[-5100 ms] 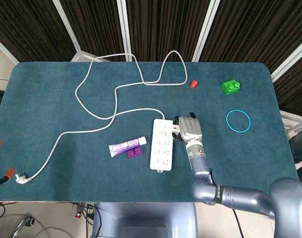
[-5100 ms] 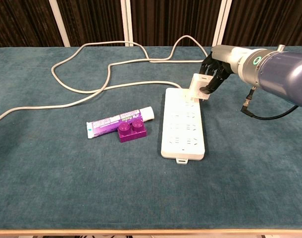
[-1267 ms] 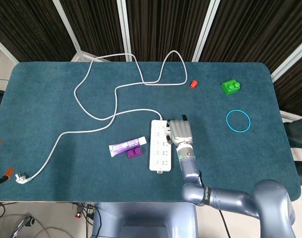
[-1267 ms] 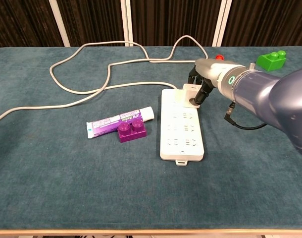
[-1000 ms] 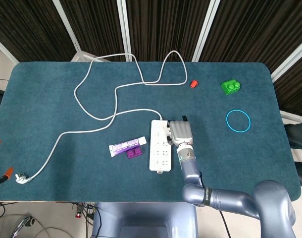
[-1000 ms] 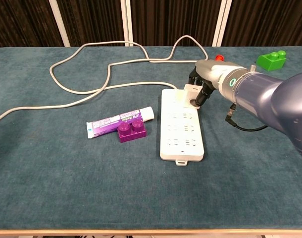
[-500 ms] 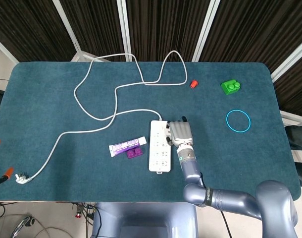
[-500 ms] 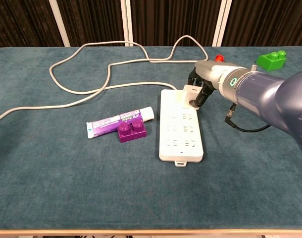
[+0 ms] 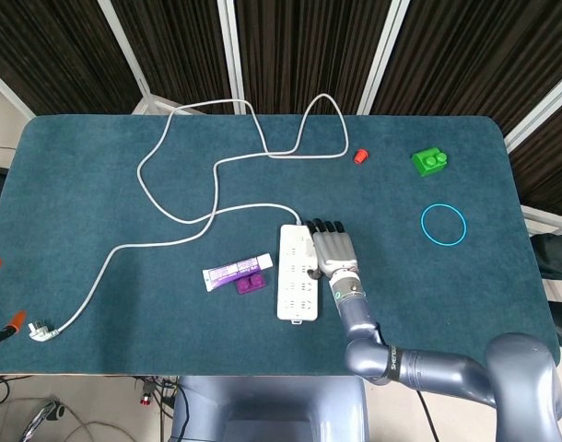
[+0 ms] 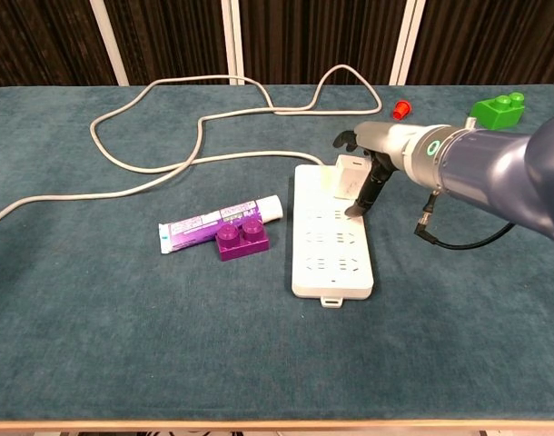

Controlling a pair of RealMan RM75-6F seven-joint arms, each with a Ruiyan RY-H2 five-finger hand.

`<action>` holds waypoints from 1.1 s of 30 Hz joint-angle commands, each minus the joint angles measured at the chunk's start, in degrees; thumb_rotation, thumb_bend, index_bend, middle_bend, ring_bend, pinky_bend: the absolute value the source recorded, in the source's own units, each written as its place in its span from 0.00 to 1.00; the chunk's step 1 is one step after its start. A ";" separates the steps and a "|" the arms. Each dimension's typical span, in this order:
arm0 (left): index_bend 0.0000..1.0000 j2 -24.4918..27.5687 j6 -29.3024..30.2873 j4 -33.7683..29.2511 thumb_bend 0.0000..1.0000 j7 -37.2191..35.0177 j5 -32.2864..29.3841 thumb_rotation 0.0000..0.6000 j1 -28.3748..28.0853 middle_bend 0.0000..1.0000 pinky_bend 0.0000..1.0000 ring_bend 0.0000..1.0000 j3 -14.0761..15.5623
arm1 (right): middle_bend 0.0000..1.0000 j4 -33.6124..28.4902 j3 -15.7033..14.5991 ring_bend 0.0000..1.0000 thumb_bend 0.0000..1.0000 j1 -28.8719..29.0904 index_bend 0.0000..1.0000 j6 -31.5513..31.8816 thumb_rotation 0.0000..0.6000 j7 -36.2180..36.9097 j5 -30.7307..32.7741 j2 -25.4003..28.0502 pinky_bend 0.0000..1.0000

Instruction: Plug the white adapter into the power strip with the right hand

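Tabletop power strip [image 10: 333, 234]; white adapter [image 10: 349, 175] under spread fingers [image 10: 363, 193].

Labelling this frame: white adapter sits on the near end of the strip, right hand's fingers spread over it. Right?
Not the near end. In the chest view the white adapter sits at the power strip's far, cord end. The right hand does have its fingers spread over it.

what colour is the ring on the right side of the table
Light blue; the ring shows only in the head view.
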 commanded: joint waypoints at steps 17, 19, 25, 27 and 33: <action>0.20 -0.06 0.37 -0.50 0.17 0.56 0.32 1.00 0.20 0.01 0.08 0.00 0.21 | 0.02 -17.81 -1.84 0.06 0.28 -8.09 0.08 2.67 1.00 9.76 -9.65 13.95 0.04; 0.20 -0.09 0.36 -0.56 0.17 0.69 0.36 1.00 0.20 0.01 0.08 0.00 0.25 | 0.02 -19.29 -2.99 0.06 0.27 -8.97 0.11 2.85 1.00 10.63 -11.93 14.81 0.04; 0.20 -0.16 0.40 -0.59 0.17 0.88 0.41 1.00 0.21 0.01 0.08 0.00 0.28 | 0.02 -20.70 -5.57 0.06 0.28 -9.99 0.17 3.24 1.00 11.66 -16.23 14.98 0.04; 0.20 -0.16 0.34 -0.56 0.17 0.85 0.33 1.00 0.19 0.01 0.08 0.00 0.25 | 0.02 -20.48 -5.99 0.06 0.28 -9.86 0.19 3.26 1.00 11.66 -16.80 14.57 0.04; 0.20 -0.06 0.34 -0.47 0.17 0.49 0.12 1.00 0.20 0.01 0.08 0.00 0.09 | 0.02 -19.07 -6.31 0.06 0.28 -9.03 0.20 3.62 1.00 11.11 -16.84 12.91 0.04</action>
